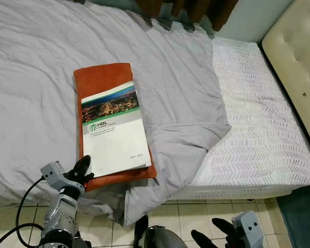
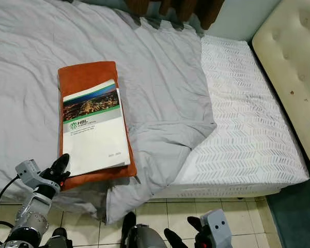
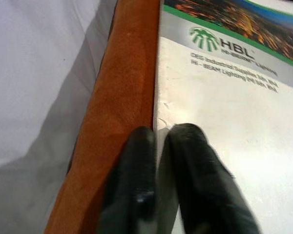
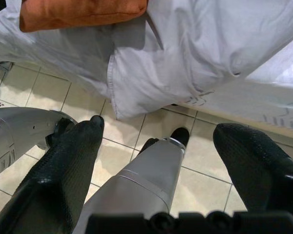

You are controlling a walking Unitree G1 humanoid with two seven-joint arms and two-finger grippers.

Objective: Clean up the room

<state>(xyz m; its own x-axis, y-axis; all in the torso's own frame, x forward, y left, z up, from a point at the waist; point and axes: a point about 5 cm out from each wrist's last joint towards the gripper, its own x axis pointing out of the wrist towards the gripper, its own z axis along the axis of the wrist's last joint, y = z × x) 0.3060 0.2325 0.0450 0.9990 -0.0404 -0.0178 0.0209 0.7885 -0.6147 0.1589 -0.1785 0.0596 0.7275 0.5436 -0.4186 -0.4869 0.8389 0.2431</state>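
A white booklet (image 1: 112,132) with a city photo and green logo lies on a flat orange cushion (image 1: 103,75) on the bed. My left gripper (image 1: 84,166) sits at the booklet's near left corner, by the bed's front edge. In the left wrist view its fingers (image 3: 136,151) are pressed together, one over the orange cushion (image 3: 122,97), the other over the booklet's (image 3: 234,126) white cover, right along its edge. My right gripper (image 4: 162,127) hangs low over the tiled floor (image 4: 200,175) with its fingers wide apart and nothing between them.
A rumpled grey duvet (image 1: 36,62) covers most of the bed and droops over the front edge. The white patterned mattress (image 1: 253,119) is bare on the right, beside a cream tufted headboard (image 1: 297,46). A teal wall rises at the floor's right.
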